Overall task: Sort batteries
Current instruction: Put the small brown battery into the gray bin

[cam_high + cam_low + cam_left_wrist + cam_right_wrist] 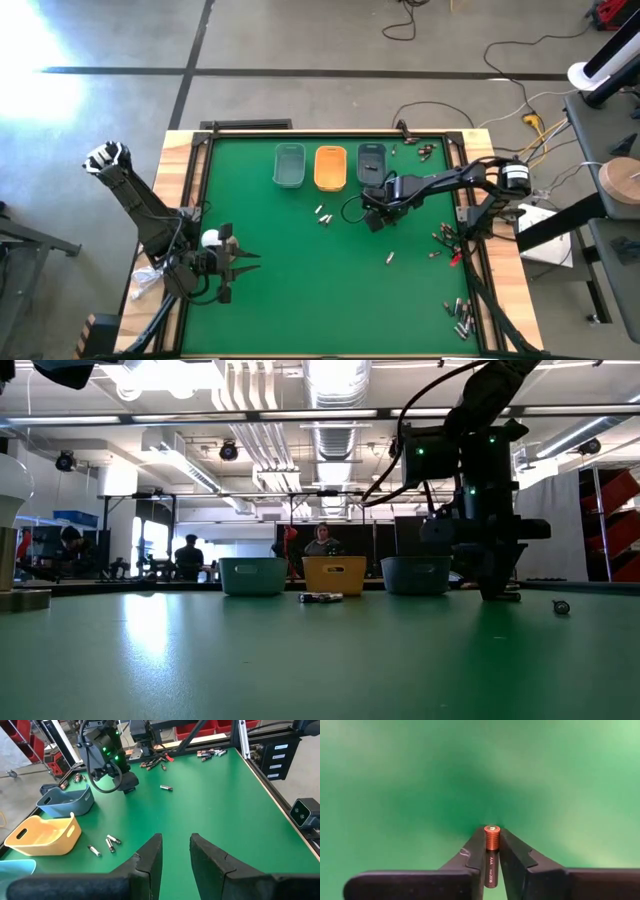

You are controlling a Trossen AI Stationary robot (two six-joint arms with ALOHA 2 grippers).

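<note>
— Pinched between my right gripper [491, 851]'s fingers is one AAA battery [491, 854], copper-coloured at its ribbed end, dark along the body, its long axis running along the fingers and its end poking out past the tips.

— Where is it over the worktop [280, 280]?

— Just in front of the dark blue tray [371, 163], low over the green, near the tray row. The orange tray [330, 168] and the pale blue tray [289, 165] sit beside it. My right arm is the nearer one by far.

— And the left?

— My left gripper [176, 849] waits over the left side, fingers a little apart, holding nothing. Loose batteries [323, 214] lie in front of the orange tray; more sit along the right edge.
</note>
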